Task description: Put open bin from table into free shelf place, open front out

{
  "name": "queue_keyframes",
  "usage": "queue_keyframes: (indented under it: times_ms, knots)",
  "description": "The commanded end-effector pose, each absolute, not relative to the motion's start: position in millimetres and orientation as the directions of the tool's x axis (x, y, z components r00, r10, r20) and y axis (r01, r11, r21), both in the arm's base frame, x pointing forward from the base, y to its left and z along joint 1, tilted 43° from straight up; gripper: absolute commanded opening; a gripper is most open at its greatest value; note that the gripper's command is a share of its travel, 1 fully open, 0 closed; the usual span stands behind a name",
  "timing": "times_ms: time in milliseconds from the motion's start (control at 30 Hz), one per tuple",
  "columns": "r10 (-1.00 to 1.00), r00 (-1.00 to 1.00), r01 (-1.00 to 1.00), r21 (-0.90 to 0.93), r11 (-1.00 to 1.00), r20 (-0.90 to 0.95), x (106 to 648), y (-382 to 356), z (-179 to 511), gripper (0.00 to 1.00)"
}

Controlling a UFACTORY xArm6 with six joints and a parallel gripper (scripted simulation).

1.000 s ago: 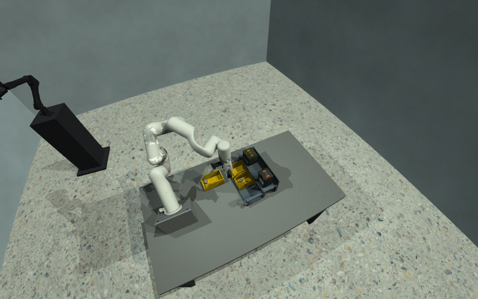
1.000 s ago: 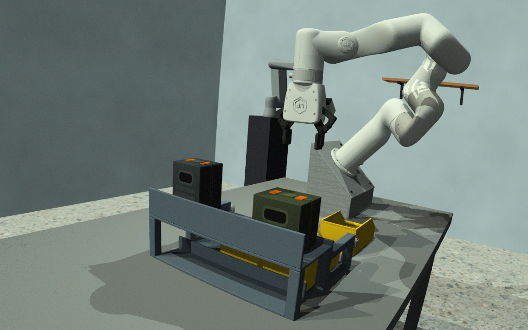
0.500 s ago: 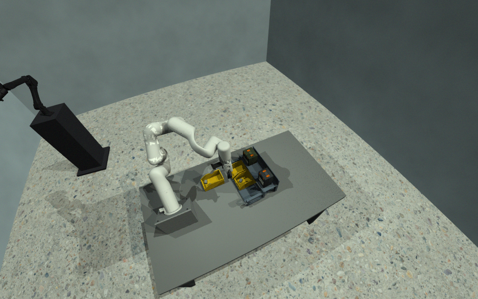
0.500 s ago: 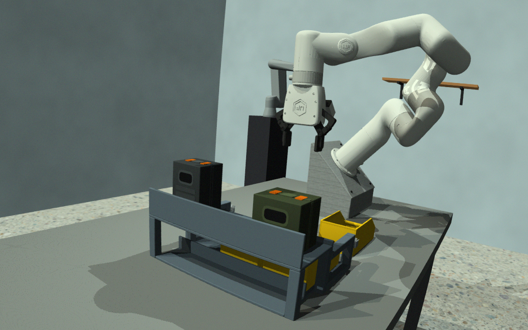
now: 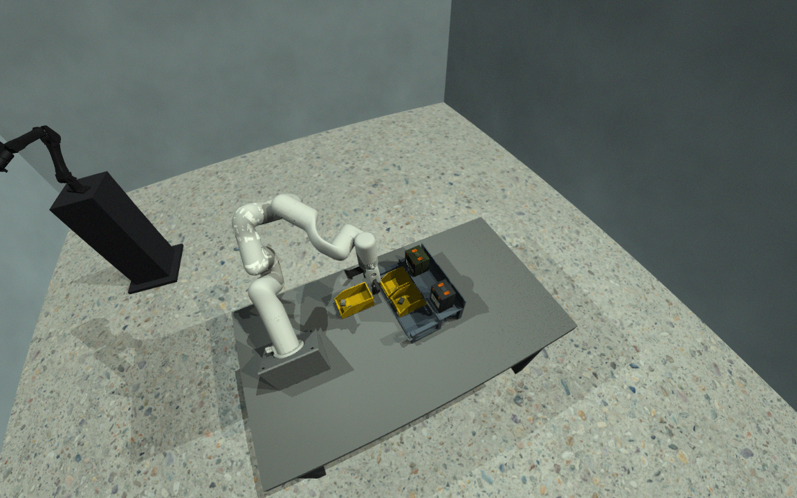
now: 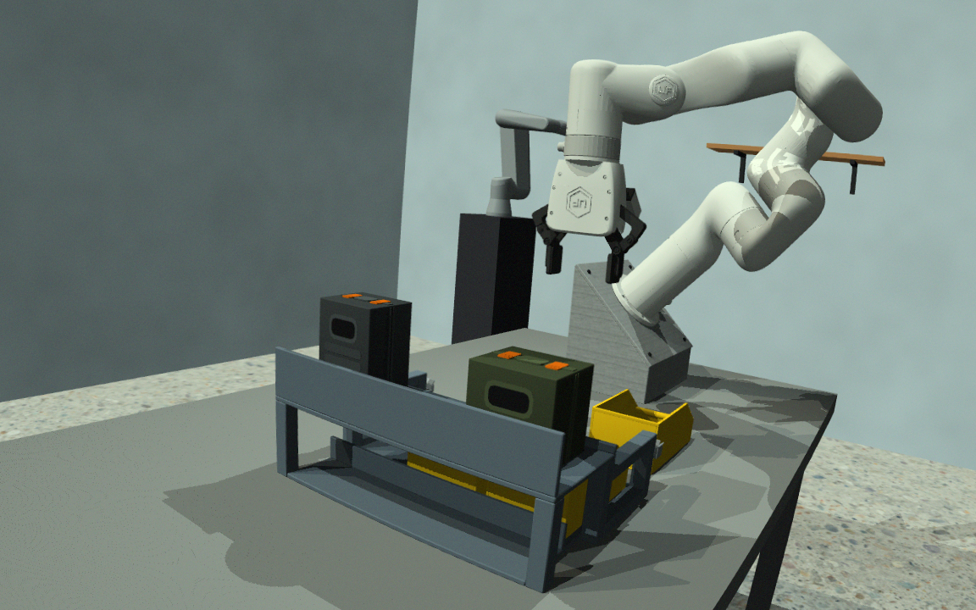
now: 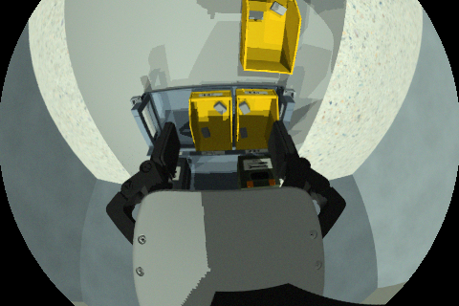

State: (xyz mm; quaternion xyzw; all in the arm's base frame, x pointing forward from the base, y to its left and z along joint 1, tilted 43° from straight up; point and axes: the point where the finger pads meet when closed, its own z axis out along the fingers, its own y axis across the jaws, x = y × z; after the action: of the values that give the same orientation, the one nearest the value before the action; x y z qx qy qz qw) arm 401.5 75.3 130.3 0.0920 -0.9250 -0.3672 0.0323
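Note:
The open yellow bin (image 5: 362, 299) (image 6: 617, 429) (image 7: 268, 38) stands on the table on the robot's side of the shelf, slightly turned to the row, with two grey parts inside. Two yellow bins stand side by side in the blue-grey shelf (image 6: 415, 424): one at the end of the row (image 5: 393, 281) (image 7: 258, 140), one in the middle (image 5: 412, 303) (image 7: 212, 141). The free place (image 5: 416, 324) (image 7: 172, 105) is beside the middle bin, at the left in the wrist view. My gripper (image 5: 364, 279) (image 6: 583, 269) (image 7: 224, 132) is open and empty, high above the table and pointing down.
A black case (image 5: 443, 296) (image 6: 364, 337) and a green case (image 5: 416, 260) (image 6: 529, 388) stand on the shelf's raised rear part, behind the bins. The shelf's side frames rise at both ends of the row. A second arm (image 5: 51, 145) stands on a black pedestal away from the table.

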Motion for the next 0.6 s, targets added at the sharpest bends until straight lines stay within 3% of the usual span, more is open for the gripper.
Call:
queue_keyframes:
  times_ms: [0,567]
  knots:
    - [-0.189,-0.982,-0.147,0.682,0.716,-0.013,391.4,81.4,141.1,1.00]
    - [-0.189,-0.982,-0.147,0.682,0.716,-0.012,357.2,104.7,167.9,1.00]
